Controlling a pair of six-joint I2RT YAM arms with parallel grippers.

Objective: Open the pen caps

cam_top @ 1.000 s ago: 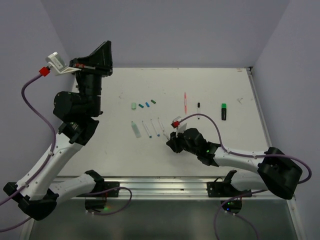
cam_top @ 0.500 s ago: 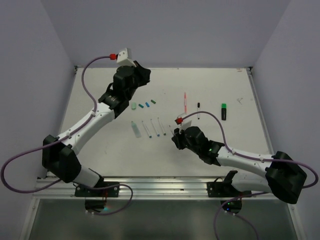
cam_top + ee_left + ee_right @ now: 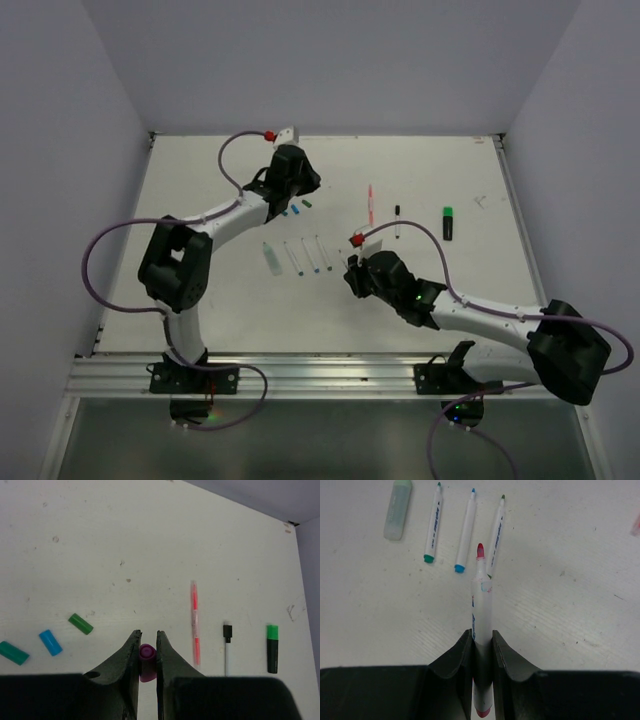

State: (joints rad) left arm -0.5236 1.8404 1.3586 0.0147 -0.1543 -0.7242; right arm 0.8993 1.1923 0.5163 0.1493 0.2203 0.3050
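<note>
Here, left gripper pinches a half-hidden magenta cap; right gripper clamps an uncapped pen.

1. The left arm rises from its base at the near edge, folds at the elbow and reaches far and rightward over the counter.
2. The left gripper slants outward over the counter, its jaws nearly together and pinching a magenta pen cap.
3. The right arm lies low, stretched leftward from its base toward the middle.
4. The right gripper has its jaws clamped on a white pen barrel, which sticks out past the fingertips.
</note>
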